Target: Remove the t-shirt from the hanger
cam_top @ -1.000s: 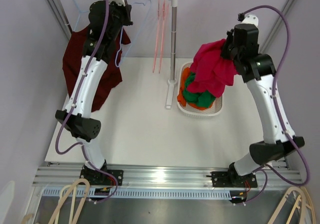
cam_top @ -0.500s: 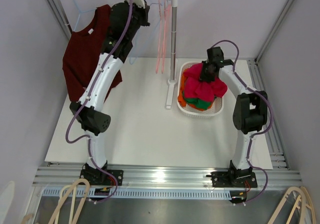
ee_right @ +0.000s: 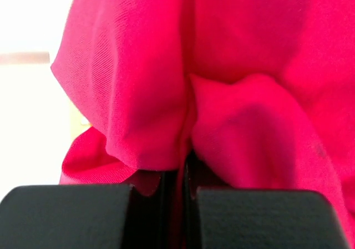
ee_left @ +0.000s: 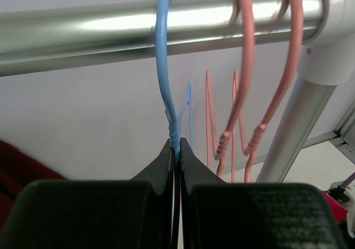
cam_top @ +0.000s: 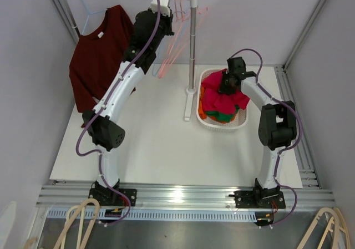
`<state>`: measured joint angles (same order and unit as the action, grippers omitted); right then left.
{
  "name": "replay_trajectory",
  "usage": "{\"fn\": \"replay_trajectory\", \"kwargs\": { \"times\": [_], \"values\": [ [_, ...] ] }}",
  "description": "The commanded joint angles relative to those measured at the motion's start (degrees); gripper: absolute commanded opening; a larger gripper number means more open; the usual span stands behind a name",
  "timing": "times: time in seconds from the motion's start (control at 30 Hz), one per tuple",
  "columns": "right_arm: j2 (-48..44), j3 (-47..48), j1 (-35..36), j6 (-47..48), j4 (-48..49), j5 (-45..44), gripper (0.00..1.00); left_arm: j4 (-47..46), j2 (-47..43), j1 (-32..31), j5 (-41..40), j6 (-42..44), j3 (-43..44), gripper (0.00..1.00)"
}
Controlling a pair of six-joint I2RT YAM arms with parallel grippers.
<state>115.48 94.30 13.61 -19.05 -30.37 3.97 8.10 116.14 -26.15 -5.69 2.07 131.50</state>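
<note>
Rail of silver metal tube (ee_left: 83,30), horizontal above the far side of the white surface (cam_top: 155,143). Dark red short-sleeved t-shirt (cam_top: 100,55), hanging at the rail's left end on a pale blue wire hanger (cam_top: 83,2), close beside the left arm. Bare blue wire hanger (ee_left: 165,77), hooked over the rail further right; left end effector (ee_left: 175,149) closed on its twisted neck just under the hook. Two bare pink wire hangers (ee_left: 244,82), hooked just beside the blue one, near the white end cap of the rail. White plastic slatted basket (cam_top: 222,124), on the surface beside the rail's post, holding orange and green cloth. Bright pink t-shirt (ee_right: 222,66), bunched on top of the basket's contents; right end effector (ee_right: 180,174) lowered over the basket, closed on a fold of this pink cloth.
</note>
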Motion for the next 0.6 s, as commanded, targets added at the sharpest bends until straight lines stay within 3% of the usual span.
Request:
{"fn": "replay_trajectory", "kwargs": {
  "times": [0.0, 0.03, 0.07, 0.1, 0.2, 0.23, 0.33, 0.57],
  "values": [
    [-3.42, 0.27, 0.02, -0.20, -4.34, 0.78, 0.05, -2.82, -1.17, -0.39, -3.89, 1.18, -0.54, 0.01],
    [-3.51, 0.53, 0.02, -0.11, -4.52, 0.95, 0.10, -3.00, -1.35, -0.39, -4.06, 1.36, -0.46, 0.01],
    [-3.77, 0.88, 0.02, -0.11, -4.70, 1.30, 0.28, -3.00, -1.44, -0.39, -3.89, 1.54, -0.54, 0.01],
    [-3.86, 1.14, 0.02, -0.11, -4.87, 1.48, 0.37, -3.09, -1.61, -0.39, -3.71, 1.89, -0.46, 0.01],
    [-5.26, 1.94, 0.10, -0.29, -4.87, 1.13, 0.63, -2.82, -1.97, -0.39, -3.01, 2.06, -0.54, 0.12],
    [-6.31, 2.20, 0.10, -0.37, -4.79, 0.96, 0.63, -2.82, -2.31, -0.39, -3.01, 2.15, -0.46, 0.20],
    [-7.11, 5.44, 0.10, -0.20, -6.62, 0.43, 0.63, -2.82, -2.67, -0.39, -2.83, 2.33, -0.28, 0.29],
    [-8.69, 15.82, 0.81, 0.59, -12.34, -1.50, 0.64, -2.30, -4.78, -0.39, -2.04, 2.15, 0.94, 0.37]
  ]
}}
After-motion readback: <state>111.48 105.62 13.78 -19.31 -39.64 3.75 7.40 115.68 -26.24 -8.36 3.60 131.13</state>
